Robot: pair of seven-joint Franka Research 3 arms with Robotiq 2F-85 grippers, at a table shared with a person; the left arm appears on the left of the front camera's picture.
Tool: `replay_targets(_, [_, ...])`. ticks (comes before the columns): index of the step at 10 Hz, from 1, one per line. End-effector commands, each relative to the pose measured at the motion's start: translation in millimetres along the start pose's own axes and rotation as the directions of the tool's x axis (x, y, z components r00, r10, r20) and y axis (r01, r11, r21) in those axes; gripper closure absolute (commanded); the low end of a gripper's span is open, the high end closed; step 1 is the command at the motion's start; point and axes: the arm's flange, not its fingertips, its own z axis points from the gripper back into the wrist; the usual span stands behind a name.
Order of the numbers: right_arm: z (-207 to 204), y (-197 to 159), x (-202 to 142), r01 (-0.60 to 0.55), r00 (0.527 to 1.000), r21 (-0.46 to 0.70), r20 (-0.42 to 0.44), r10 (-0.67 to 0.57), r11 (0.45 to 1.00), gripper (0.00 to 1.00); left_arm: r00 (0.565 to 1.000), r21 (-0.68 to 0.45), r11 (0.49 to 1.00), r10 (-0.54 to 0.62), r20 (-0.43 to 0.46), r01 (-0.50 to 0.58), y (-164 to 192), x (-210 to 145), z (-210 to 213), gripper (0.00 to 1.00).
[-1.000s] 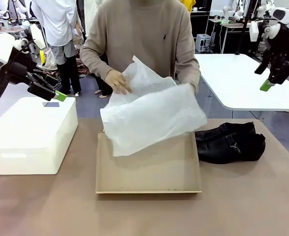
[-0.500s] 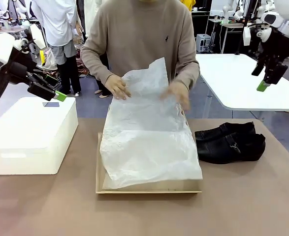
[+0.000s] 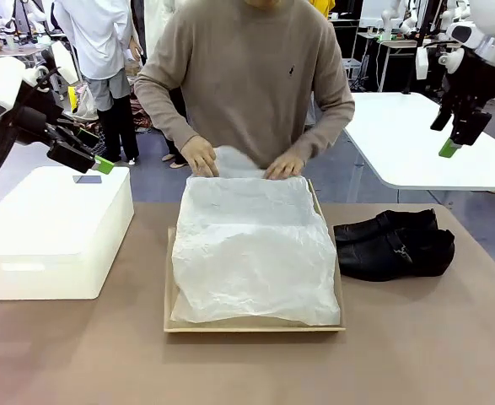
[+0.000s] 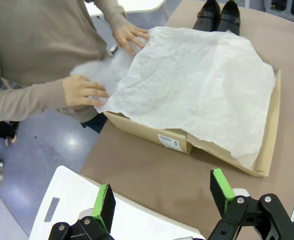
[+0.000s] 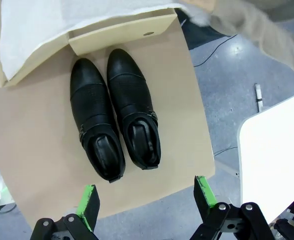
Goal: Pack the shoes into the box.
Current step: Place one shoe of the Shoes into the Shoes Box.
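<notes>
The cardboard box [image 3: 255,326] lies open in the middle of the worktop [image 3: 416,354], with a sheet of white tissue paper [image 3: 251,253] spread over nearly all of its inside; the person at the far side presses the sheet's far edge down with both hands [image 3: 201,157]; the lining therefore looks close to done, though whether the paper sits flat in the corners I cannot tell; the shoes [image 5: 114,112] stand side by side on the worktop just beside the box on the robot's right, touching each other, toes toward the box, neither one packed yet; the left pincer [image 4: 163,196] hangs above the white plastic box [image 3: 53,228], jaws wide apart with nothing between them; the right pincer [image 5: 145,194] hovers high over the shoes, likewise spread and empty; by my reading the real work is all ahead: both shoes have to be lifted onto the paper, and the box probably closed after.
</notes>
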Motion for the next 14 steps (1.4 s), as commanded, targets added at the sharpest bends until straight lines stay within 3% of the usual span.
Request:
replay_targets(1, [-24.3,-23.4,-3.6,-0.039,0.999,-0.020,0.028,0.040,0.999,0.00,1.000,-0.013,1.000,-0.008,0.015,0.008,1.3,-1.9,-0.2,0.00])
replay_targets(5, [-73.8,-43.9,-24.2,-0.138,0.990,0.022,0.044,0.137,0.990,0.00,1.000,-0.013,1.000,-0.008,0.015,0.008,1.3,-1.9,-0.2,0.00])
replay_targets(8, [-99.7,-56.2,-33.8,-0.134,0.991,0.064,0.027,0.133,0.989,0.00,1.000,-0.013,1.000,-0.008,0.015,0.008,1.3,-1.9,-0.2,0.00])
replay_targets(14, [-107.1,-48.7,-36.1,-0.104,0.995,0.071,0.005,0.104,0.992,0.00,1.000,-0.013,1.000,-0.008,0.015,0.008,1.3,-1.9,-0.2,0.00])
